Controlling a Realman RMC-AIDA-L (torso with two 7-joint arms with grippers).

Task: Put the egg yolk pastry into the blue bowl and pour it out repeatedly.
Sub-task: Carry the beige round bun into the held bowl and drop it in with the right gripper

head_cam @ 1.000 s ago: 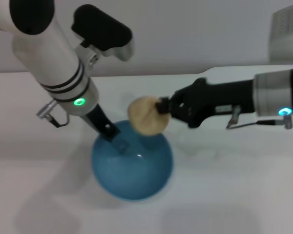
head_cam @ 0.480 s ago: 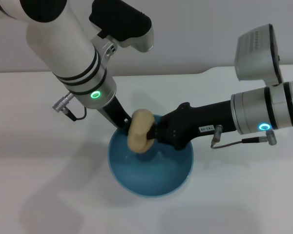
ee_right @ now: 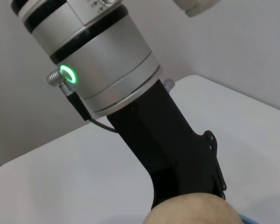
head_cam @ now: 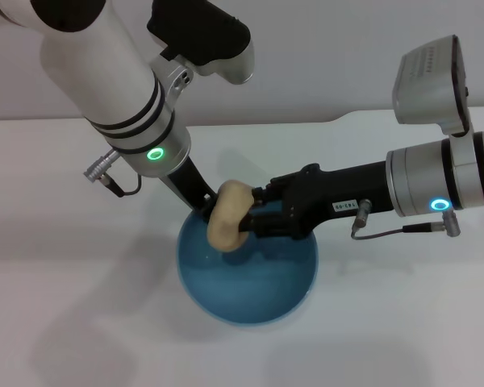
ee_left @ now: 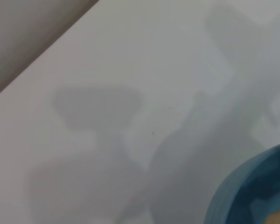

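right hand point(head_cam: 248, 224) has opened to let go of the egg yolk pastry point(head_cam: 226, 216), just over the far rim of the blue bowl point(head_cam: 246, 278), inside the bowl's outline from the head view. the pastry isn't resting on the bowl floor as far as i can tell, it's being released from the opened grip. left hand point(head_cam: 200, 205) reaches down to the bowl's far-left rim and looks pinched on the edge there, though the pastry partly hides the fingertips, so that's my read, not a clear sight. bowl sits on the white table point(head_cam: 81, 322).

handling notes: the pastry looks light and soft, a matte dough ball with creases, so i'd guess it dents or crumbles if squeezed hard. it seems to have been gripped across its middle, which is where i'd want it; a gentle hold should be plenty. it probably won't slide much since the surface isn't slick. the bowl is the opposite: glossy, stiff, likely slippery, so a rim pinch needs firm pressure, especially when tipping it to pour. the right wrist view only shows the pastry's top point(ee_right: 191, 211) and the left arm point(ee_right: 107, 70) right behind it, pretty crowded.
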